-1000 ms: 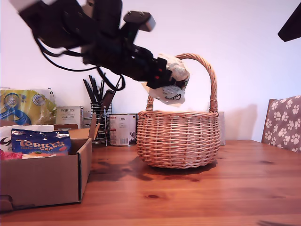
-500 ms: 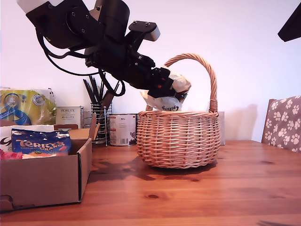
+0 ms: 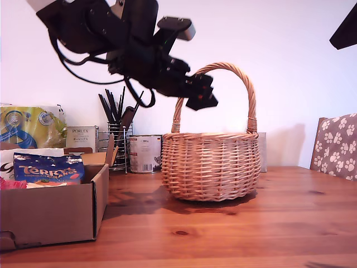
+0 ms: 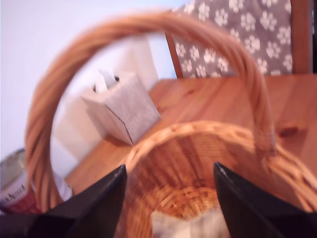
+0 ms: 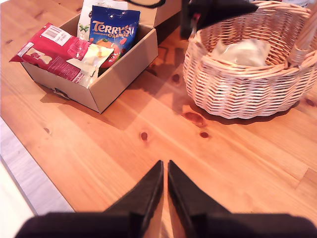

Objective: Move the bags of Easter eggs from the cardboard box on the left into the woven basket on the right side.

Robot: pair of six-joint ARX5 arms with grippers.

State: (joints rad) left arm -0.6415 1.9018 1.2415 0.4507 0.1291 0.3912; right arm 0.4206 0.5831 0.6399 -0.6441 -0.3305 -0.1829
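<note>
Now my first gripper (image 3: 207,99) hangs spread and empty above the woven basket (image 3: 211,165), a white bag (image 5: 241,51) inside. My second gripper (image 5: 165,171) is pinched empty. In the cardboard box (image 5: 119,72), the Terry's bag (image 5: 112,33) looks light, crinkly, slippery; pinch its edge.

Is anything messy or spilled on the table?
Nothing stands out. The basket stands upright with a white bag inside, and the other bags lie in the box. No spills.
</note>
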